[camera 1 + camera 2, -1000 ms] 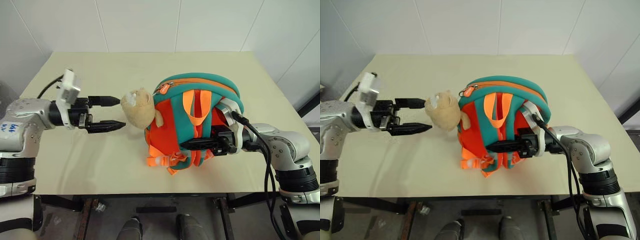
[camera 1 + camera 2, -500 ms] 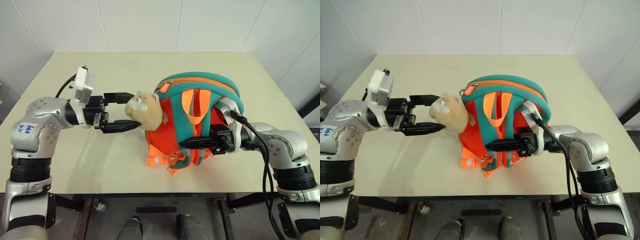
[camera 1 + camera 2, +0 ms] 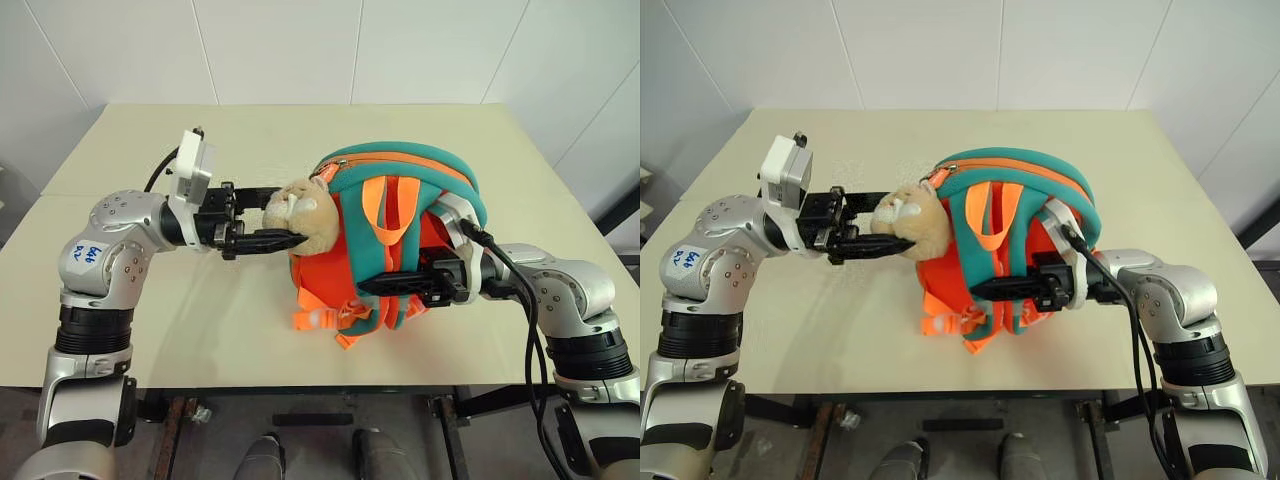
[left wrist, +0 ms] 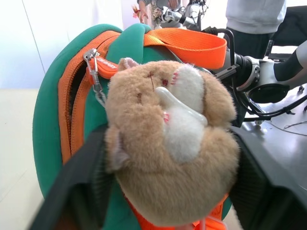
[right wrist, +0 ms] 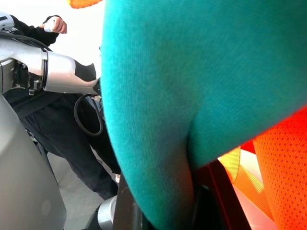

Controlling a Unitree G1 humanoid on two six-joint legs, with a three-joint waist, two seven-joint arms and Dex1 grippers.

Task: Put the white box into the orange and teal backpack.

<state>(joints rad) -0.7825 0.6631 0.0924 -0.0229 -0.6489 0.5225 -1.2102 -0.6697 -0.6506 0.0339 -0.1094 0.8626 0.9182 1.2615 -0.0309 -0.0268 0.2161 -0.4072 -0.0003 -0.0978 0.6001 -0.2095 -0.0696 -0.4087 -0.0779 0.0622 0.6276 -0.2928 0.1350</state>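
**Orange-and-teal bag gripped from one side, zip partly open, box not located**

Orange mesh and teal padding make up the orange and teal backpack (image 3: 400, 240), which is propped upright near the middle of the cream table (image 3: 180, 330), straps toward the camera. It is judged soft, light and floppy; collapse is expected if support is let go. The white box cannot be located in any of the views, so whether it is already inside cannot be told; a glossy hard case of that kind is judged stiff and slippery, best taken across its narrow sides. The zip line along the bag's top edge looks partly open, with the orange zipper pull (image 4: 97, 67) hanging just beside the plush head (image 3: 305, 213). Best hold points on the bag are judged to be the webbing loop, the teal straps or the pull tab, not the squashy plush.

The left gripper (image 3: 272, 218) is set level at the plush head, its fingers placed on either side of it and about half closed; the plush is seen bracketed between them in the left wrist view, touching, though a firm pinch cannot be confirmed. The right gripper (image 3: 385, 285) is pressed nearly together on a teal strap (image 5: 158, 120) at the bag's front, and the bag is held up by that grip.
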